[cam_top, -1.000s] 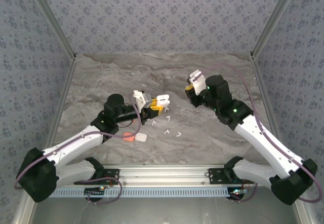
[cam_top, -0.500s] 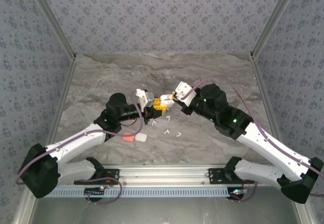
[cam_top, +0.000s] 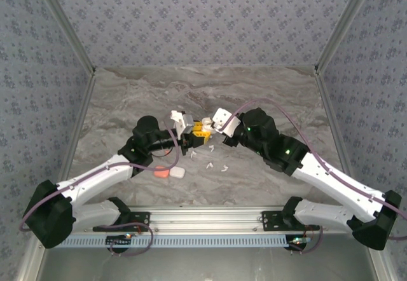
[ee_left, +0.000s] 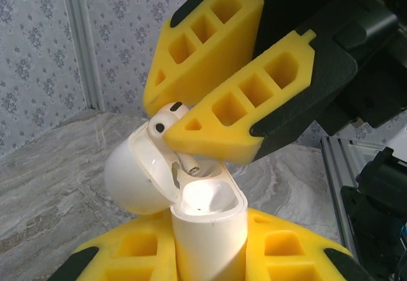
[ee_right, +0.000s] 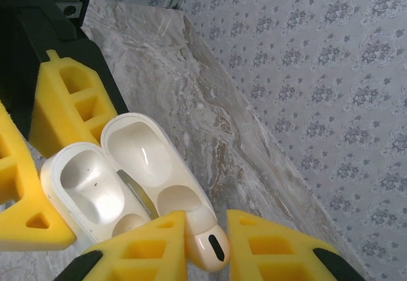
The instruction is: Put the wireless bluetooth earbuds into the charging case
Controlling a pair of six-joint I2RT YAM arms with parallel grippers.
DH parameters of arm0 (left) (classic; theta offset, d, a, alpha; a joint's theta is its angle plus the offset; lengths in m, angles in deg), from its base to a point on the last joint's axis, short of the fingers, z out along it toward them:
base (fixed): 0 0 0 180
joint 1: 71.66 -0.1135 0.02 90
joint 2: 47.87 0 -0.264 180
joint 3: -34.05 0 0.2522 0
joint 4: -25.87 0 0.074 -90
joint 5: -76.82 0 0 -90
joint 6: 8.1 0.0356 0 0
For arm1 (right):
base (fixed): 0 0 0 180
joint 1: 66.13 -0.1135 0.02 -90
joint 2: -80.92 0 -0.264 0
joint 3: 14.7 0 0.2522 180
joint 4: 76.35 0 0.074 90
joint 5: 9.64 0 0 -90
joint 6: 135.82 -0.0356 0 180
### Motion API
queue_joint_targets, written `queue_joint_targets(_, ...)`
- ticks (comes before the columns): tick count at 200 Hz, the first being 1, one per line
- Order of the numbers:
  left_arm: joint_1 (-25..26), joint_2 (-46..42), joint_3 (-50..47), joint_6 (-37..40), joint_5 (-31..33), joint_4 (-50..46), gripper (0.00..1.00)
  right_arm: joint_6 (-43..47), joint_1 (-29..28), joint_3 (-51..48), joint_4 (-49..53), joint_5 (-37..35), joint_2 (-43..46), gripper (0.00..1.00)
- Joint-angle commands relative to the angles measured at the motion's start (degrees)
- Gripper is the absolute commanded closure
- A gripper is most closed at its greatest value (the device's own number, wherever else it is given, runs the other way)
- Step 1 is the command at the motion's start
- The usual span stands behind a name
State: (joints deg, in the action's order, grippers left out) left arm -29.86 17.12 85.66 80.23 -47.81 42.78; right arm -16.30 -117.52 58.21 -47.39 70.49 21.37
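My left gripper [ee_left: 206, 250] is shut on the white charging case [ee_left: 210, 230], held upright with its lid [ee_left: 133, 179] swung open to the left. My right gripper [ee_right: 206, 227] is shut on a white earbud [ee_right: 210, 246]. In the left wrist view the right gripper [ee_left: 162, 119] hangs just above the case, and the earbud [ee_left: 164, 121] points its stem down into the opening by the hinge. From the right wrist, the open case [ee_right: 82, 189] shows two hollow wells. Both grippers meet mid-table, the left gripper [cam_top: 198, 130] and the right gripper [cam_top: 212, 127].
Several loose white earbuds [cam_top: 216, 165] lie on the marble table [cam_top: 267, 90] just in front of the grippers. A coral-red rounded case [cam_top: 162, 172] and a white one [cam_top: 177, 173] sit nearer the left arm. Patterned walls enclose the table.
My right arm has swung left from the back right and brought the earbud over the open case. The left gripper has stayed almost still with the case.
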Motion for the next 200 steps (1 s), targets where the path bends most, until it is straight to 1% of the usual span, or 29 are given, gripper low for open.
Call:
queue_joint_targets(1, 0.3, 0.0, 2.3, -0.5, -1.3, 2.7, 1.00, 1.7, -0.6, -0.2, 1.5, -2.2, -0.4, 0.79)
queue_joint_targets(29, 0.4, 0.0, 2.2, -0.4, -1.1, 2.6, 1.00, 1.8, -0.7, 0.1, 2.8, -1.1, -0.4, 0.79)
queue_joint_targets(82, 0.5, 0.1, 2.3, -0.1, -1.0, 2.9, 1.00, -0.1, -0.6, 2.1, 7.2, 4.7, -0.8, 0.78)
queue_joint_targets(200, 0.5, 0.2, 2.1, 0.1, -0.8, 2.7, 1.00, -2.8, 0.2, 4.9, 10.2, 10.3, -2.0, 0.75)
